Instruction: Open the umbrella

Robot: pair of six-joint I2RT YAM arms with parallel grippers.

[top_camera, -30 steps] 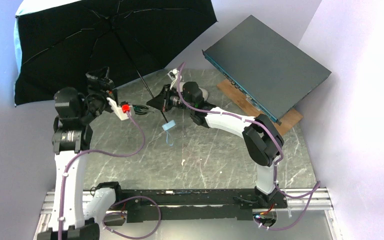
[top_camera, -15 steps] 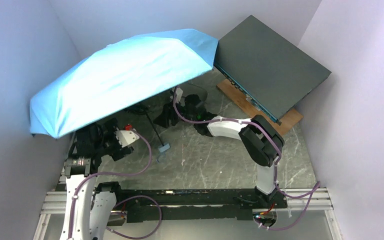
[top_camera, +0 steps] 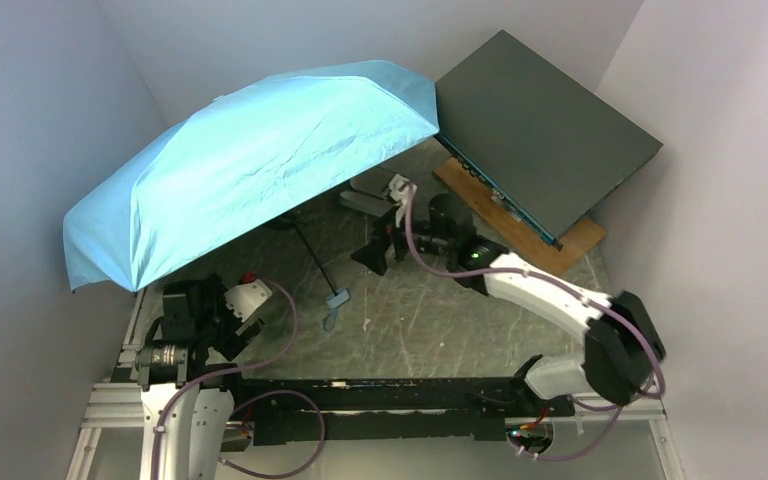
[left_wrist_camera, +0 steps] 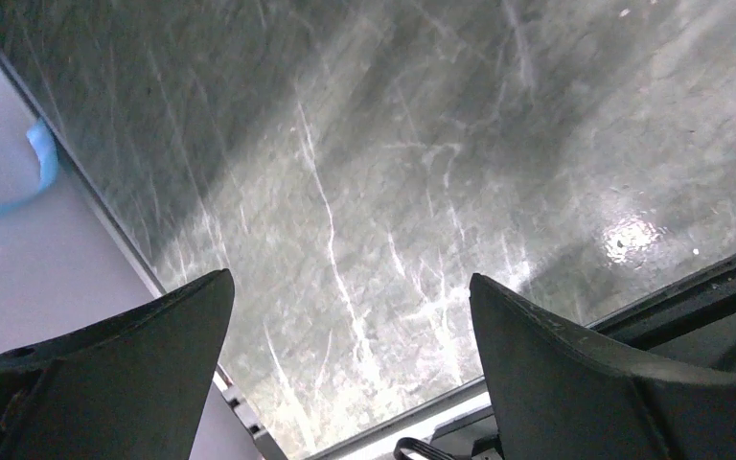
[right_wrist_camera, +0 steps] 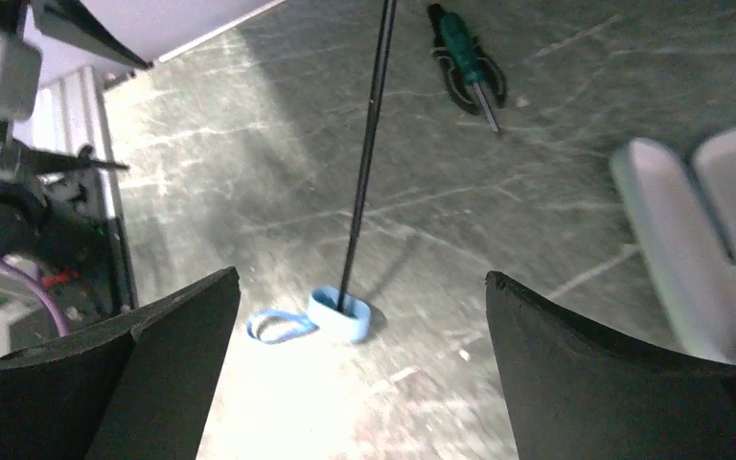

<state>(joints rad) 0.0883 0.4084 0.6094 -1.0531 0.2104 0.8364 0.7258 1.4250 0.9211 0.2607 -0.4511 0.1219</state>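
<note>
The umbrella stands open. Its sky-blue canopy (top_camera: 250,170) spreads over the table's left and back. Its thin black shaft (right_wrist_camera: 369,144) slants down to the small blue handle (top_camera: 337,298), which rests on the table with its strap (right_wrist_camera: 278,328) beside it. My right gripper (right_wrist_camera: 362,274) is open and empty, a little to the right of the shaft (top_camera: 375,250), not touching it. Near the table's front left corner my left gripper (left_wrist_camera: 350,278) is also open, with only bare table between its fingers.
A big dark-grey flat box (top_camera: 540,130) leans on a wooden board (top_camera: 570,245) at the back right. A green-handled screwdriver (right_wrist_camera: 470,72) and a pale oblong case (right_wrist_camera: 700,249) lie under the canopy's right side. Lilac walls close in left and right.
The umbrella swung from black underside showing to canopy up, and its handle dropped to the table. My right gripper opened and let go, pulling back right. The left arm drew back to the near left.
</note>
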